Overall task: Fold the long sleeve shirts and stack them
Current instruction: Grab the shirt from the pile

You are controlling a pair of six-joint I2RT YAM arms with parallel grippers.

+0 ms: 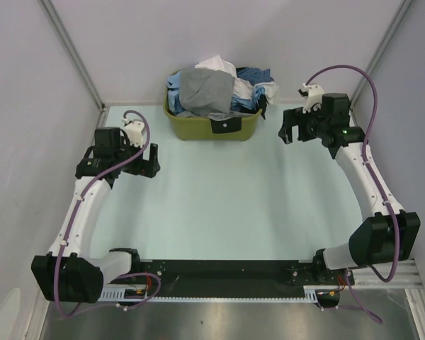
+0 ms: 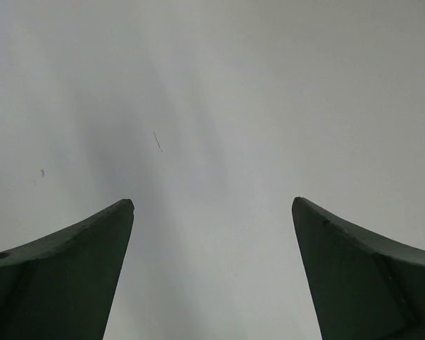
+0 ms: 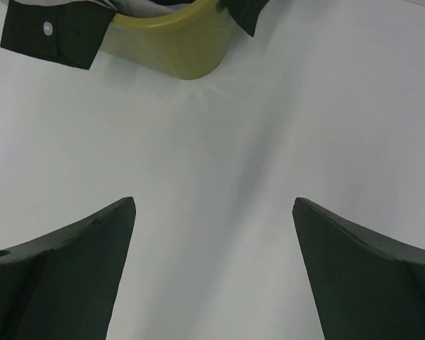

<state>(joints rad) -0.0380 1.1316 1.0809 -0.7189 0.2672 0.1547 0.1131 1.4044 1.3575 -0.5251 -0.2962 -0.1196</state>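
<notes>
A smooth pale table [image 1: 219, 195] holds a rounded olive basket [image 1: 197, 129] of crumpled shirts [image 1: 202, 88]; left fingers [image 2: 71, 276], right fingers [image 3: 71, 273] spread empty.

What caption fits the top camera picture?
Left gripper and right gripper hang open near an olive basket heaped with shirts.

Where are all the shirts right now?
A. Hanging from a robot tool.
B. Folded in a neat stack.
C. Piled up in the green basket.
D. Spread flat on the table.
C: the shirts are heaped in the green basket, and both the left tool and the right tool are open with nothing in them.
</notes>
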